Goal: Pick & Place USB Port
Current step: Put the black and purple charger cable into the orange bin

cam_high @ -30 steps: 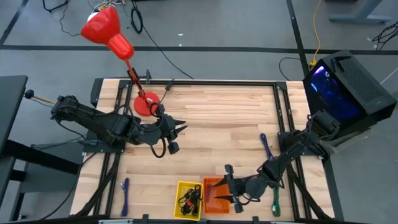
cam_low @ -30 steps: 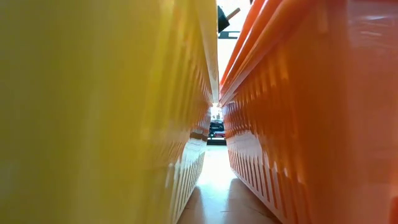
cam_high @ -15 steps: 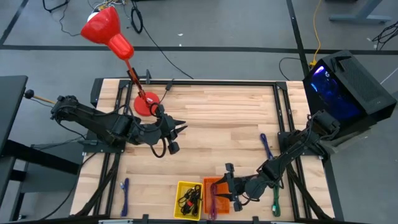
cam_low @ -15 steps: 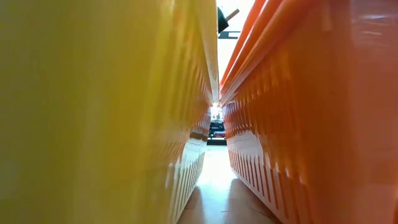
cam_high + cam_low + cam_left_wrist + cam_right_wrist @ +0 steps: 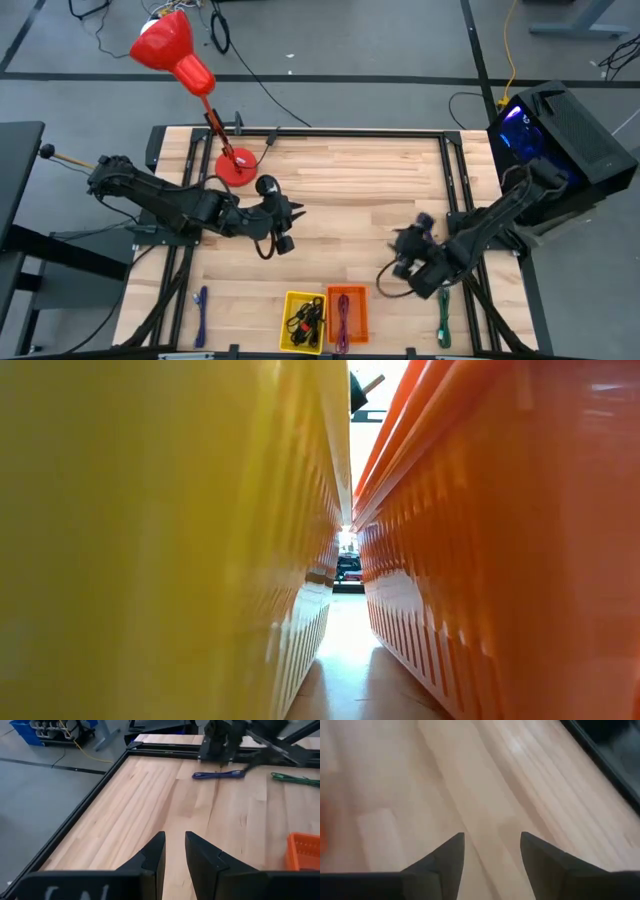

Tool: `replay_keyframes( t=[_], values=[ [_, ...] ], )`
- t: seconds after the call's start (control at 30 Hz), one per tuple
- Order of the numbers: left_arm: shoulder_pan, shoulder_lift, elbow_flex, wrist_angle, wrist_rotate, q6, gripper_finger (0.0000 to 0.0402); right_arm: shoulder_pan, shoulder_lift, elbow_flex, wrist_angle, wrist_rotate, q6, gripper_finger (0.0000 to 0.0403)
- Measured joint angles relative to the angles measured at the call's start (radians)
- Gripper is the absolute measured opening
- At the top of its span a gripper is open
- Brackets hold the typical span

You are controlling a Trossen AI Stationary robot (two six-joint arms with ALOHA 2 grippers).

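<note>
Two tools over a smooth wooden worktop [image 5: 350, 190]

The left tool [image 5: 296, 212] has its pointy fingers a little apart, holding nothing. A purple cable lies in the ribbed orange bin [image 5: 347, 311], beside the yellow bin [image 5: 301, 320]. The right tool [image 5: 402, 255] is spread, empty.

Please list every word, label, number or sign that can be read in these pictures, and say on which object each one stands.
No text can be read with certainty.
Left wrist view: pale marks on the dark body of the left tool, cut off at the picture's lower edge, not readable.
Yellow bin, orange bin, red funnel, computer case: no lettering is visible.
</note>
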Motion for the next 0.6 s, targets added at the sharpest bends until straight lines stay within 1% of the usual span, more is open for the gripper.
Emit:
replay_keyframes(
  t=[0.07,0.13,0.23,0.37,0.4,0.5,0.53,0.6],
  values=[
    [-0.001,-0.001,0.000,0.000,0.000,0.000,0.0078,0.021,-0.019,0.000,-0.146,-0.069,0.145,0.0197],
    [-0.002,-0.001,0.000,-0.012,0.001,-0.001,0.0078,0.038,-0.024,-0.011,-0.218,-0.146,0.257,0.0197],
    [-0.006,-0.001,0.000,-0.022,0.000,-0.005,0.0078,0.073,-0.023,-0.078,-0.230,-0.243,0.370,0.0197],
    [-0.009,-0.001,0.000,-0.023,0.001,-0.002,0.0078,0.116,-0.022,-0.207,-0.201,-0.380,0.522,0.0197],
    [-0.009,-0.001,0.000,-0.023,0.001,-0.002,0.0078,0.128,-0.022,-0.232,-0.194,-0.400,0.555,0.0197],
    [-0.008,-0.001,0.000,-0.025,0.002,0.000,0.0078,0.145,-0.026,-0.239,-0.153,-0.374,0.594,0.0196],
    [-0.008,0.000,0.000,-0.025,0.001,-0.001,0.0078,0.144,-0.028,-0.239,-0.166,-0.375,0.601,0.0195],
    [-0.008,0.001,0.000,-0.028,0.001,0.000,0.0078,0.143,-0.029,-0.240,-0.172,-0.399,0.637,0.0192]
  ],
)
